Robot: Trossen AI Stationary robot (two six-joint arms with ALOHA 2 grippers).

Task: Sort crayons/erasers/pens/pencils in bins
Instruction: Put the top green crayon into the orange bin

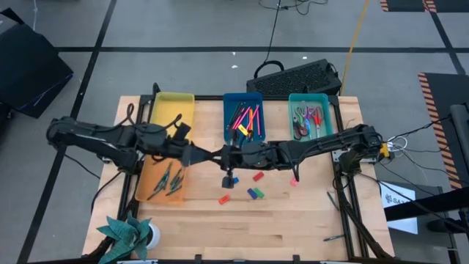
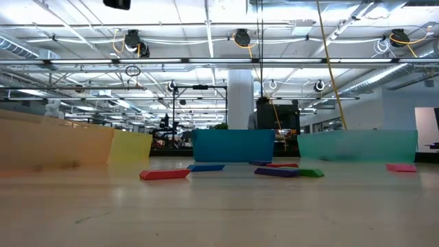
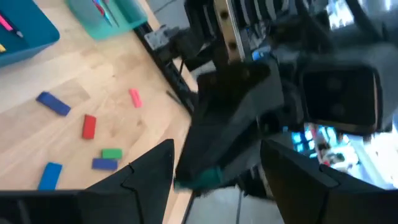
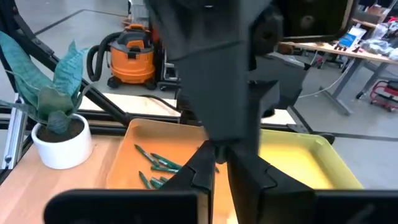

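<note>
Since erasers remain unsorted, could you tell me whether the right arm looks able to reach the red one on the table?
Probably yes: the right gripper hangs high above the table near the red eraser, with bare table around it.

We see a wooden table [image 1: 293,220] bearing four bins [image 1: 173,110], loose erasers [image 1: 254,193] and a potted plant [image 1: 132,233].

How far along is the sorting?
Done: sticks lie in the orange bin, blue bin and teal bin. In hand: a thin green pen, in the right hand; left hand, open, and right hand hover together mid-table. Left: the erasers lie loose on the table; the yellow bin looks empty.
</note>
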